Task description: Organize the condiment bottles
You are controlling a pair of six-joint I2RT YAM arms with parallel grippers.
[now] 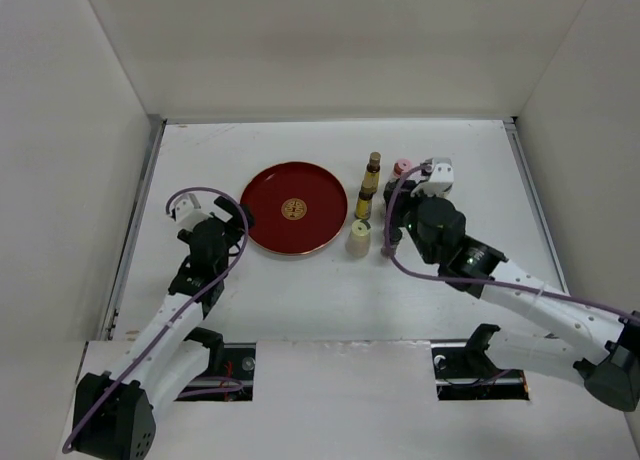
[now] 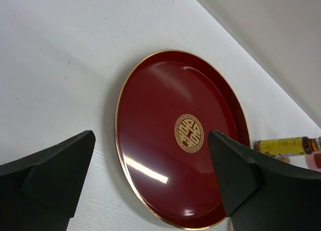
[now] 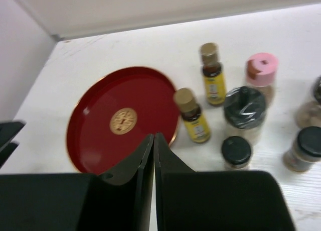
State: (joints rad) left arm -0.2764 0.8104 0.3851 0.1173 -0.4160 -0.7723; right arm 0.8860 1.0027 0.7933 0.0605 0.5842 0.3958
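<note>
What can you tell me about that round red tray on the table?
The tray is round and shallow, glossy dark red like lacquer, with a thin gold line along its raised rim and a round gold emblem at its centre. Lamp light glints on its surface. It lies flat on the white table with nothing on it. A slim yellow bottle stands close beside its right rim; I cannot tell whether they touch.
</note>
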